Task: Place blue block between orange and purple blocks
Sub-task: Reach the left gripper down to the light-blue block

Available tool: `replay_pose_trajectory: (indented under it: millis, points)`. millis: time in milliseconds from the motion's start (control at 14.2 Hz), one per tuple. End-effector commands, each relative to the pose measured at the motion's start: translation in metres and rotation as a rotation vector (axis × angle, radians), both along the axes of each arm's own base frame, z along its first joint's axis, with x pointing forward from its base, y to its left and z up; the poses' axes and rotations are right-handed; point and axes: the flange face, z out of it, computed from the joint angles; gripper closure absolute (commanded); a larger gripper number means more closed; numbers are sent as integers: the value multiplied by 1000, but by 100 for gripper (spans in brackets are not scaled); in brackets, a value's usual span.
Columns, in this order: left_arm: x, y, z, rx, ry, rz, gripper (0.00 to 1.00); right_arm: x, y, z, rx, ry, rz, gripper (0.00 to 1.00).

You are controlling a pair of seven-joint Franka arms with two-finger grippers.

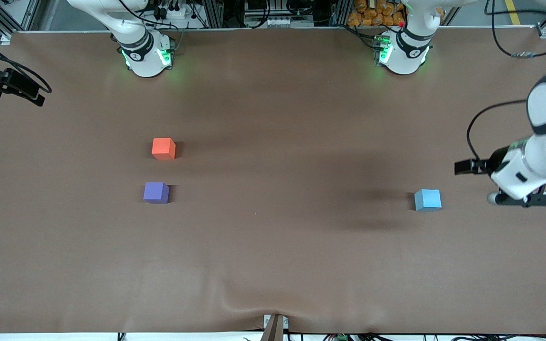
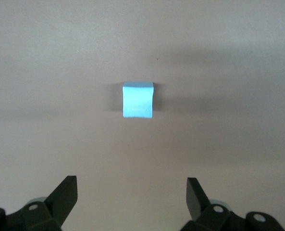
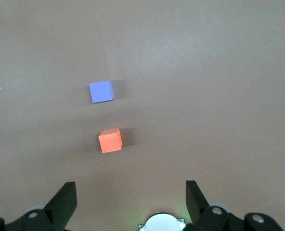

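1. You were at the approach step: the blue block (image 1: pixel 427 199) sat untouched on the table (image 1: pixel 273 265), toward the left arm's end, well apart from the other two cubes.
2. The orange block (image 1: pixel 163 148) and the purple block (image 1: pixel 156 192) lay toward the right arm's end, the purple one nearer the front camera, with a bare gap between them. By my reading, nothing of the placement had been done.
3. Your left gripper (image 1: pixel 524 200) hung over the table just beside the blue block, toward the table's edge. In the left wrist view its fingers (image 2: pixel 65 195) stood spread wide, holding and touching nothing, with the block ahead of them.
4. The next move, as I judge it, called for you to bring that gripper over the block, square the jaws to two flat faces and descend, then carry it a long way across.
5. Your right gripper (image 3: pixel 130 204) waited above the table near its own base, fingers likewise spread and empty, looking onto the orange and purple cubes.
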Motion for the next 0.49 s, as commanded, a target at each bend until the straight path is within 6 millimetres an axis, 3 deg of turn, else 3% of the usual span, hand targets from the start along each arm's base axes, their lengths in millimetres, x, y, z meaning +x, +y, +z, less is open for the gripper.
replay_pose_trajectory:
  millis: [0, 211, 422]
  points:
    - [14, 9, -44, -38, 0, 53, 0, -4, -2, 4, -3, 0, -14, 0]
    - [13, -3, -117, -29, 9, 37, 0, -4, -2, 4, -3, 0, -14, 0]
    - [5, -5, -160, -9, -25, 21, 0, -4, -2, 4, -3, 0, -14, 0]
